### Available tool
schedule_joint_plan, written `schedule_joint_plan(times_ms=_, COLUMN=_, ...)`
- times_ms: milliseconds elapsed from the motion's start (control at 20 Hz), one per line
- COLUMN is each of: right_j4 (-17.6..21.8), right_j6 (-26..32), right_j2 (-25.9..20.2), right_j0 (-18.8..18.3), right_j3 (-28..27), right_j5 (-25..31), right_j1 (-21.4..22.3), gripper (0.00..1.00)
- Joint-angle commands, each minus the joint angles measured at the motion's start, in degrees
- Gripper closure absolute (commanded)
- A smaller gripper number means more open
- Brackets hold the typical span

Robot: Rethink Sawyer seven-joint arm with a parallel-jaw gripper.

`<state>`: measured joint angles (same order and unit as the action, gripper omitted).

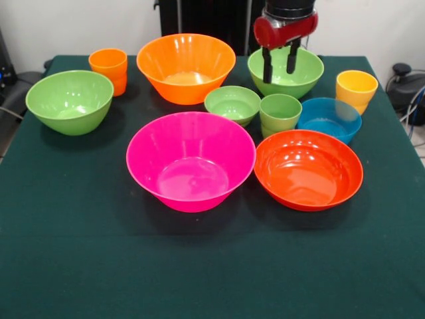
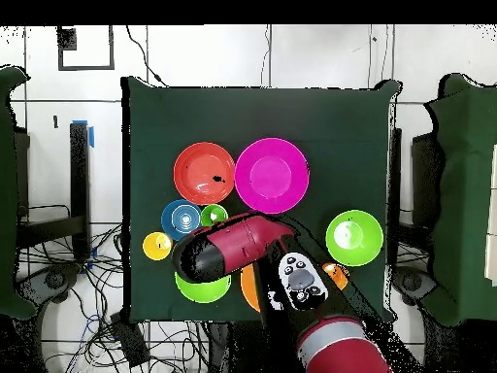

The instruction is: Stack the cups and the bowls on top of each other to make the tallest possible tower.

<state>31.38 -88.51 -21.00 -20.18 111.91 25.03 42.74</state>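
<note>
**Ten loose vessels on the dark green tablecloth, with the gripper poised over the green cup**

Places are given from the pink bowl (image 1: pixel 190 161), the largest piece, in the front view. Nothing is stacked yet; every piece stands upright and separate on the tablecloth (image 1: pixel 80 266).

The orange bowl (image 1: pixel 186 66) stands behind the pink bowl. The red-orange bowl (image 1: pixel 308 169) sits just beside it on the right. One light green bowl (image 1: pixel 70 101) lies well off to its left rear, the other (image 1: pixel 300 73) to its right rear. The translucent blue bowl (image 1: pixel 330 118) is behind the red-orange one, and the small green bowl (image 1: pixel 232 104) is just behind the pink rim. The green cup (image 1: pixel 280 113) stands beside that small bowl, the yellow-orange cup (image 1: pixel 356 90) far right, the orange cup (image 1: pixel 109 69) far left rear.

The gripper (image 1: pixel 279 65) hangs above the green cup, its two fingers (image 1: pixel 267 65) spread and holding nothing.

The pieces look light, rigid and glossy, so probably slippery; a pinch across a rim wall seems the surest hold.
</note>
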Motion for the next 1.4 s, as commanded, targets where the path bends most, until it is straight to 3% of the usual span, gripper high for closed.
schedule_joint_plan(times_ms=50, right_j4=0.0, right_j6=-7.32, right_j2=1.32, right_j0=1.02, right_j3=-3.48, right_j5=-2.89, right_j1=-4.15, gripper=0.0)
schedule_joint_plan(times_ms=700, right_j4=0.47, right_j6=-3.97, right_j2=0.26, right_j0=-0.88, right_j3=-9.24, right_j5=-1.47, right_j1=-10.3, gripper=0.0)
schedule_joint_plan(times_ms=1400, right_j4=0.38, right_j6=-3.5, right_j2=-0.17, right_j0=-1.3, right_j3=-9.48, right_j5=-0.92, right_j1=-10.29, gripper=0.0)
